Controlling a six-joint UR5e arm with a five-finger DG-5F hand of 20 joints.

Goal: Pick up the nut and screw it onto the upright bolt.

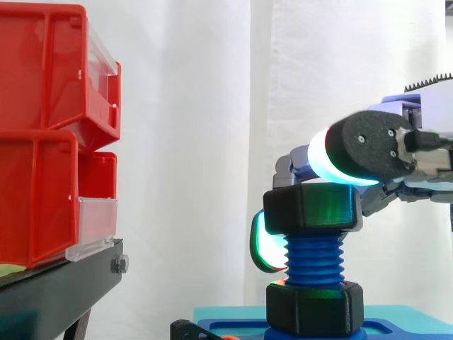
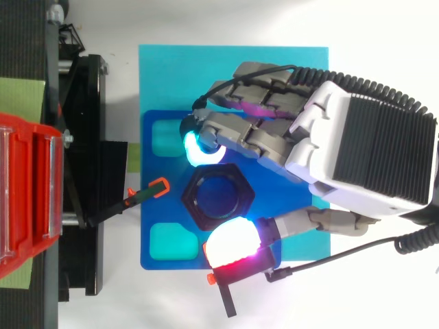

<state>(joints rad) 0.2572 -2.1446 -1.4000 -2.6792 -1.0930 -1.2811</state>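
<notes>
Nut (image 1: 311, 209) sits atop upright blue bolt (image 1: 315, 258), on top threads; hand (image 2: 322, 130) pinches it btw glowing pads (image 2: 204, 147), one each side. Side view adds bolt threads & second black nut (image 1: 315, 308) at bolt foot. Top view gives us hex outline w/ open bore, blue base plate (image 2: 154, 205), two teal pockets (image 2: 167, 137). Red bins (image 1: 42, 142) at left on black stand (image 1: 56, 290); contents: we cannot tell.

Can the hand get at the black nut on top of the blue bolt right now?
Likely yes: the hand has fingertips on opposite sides of the nut atop the bolt, with nothing in between.
</notes>
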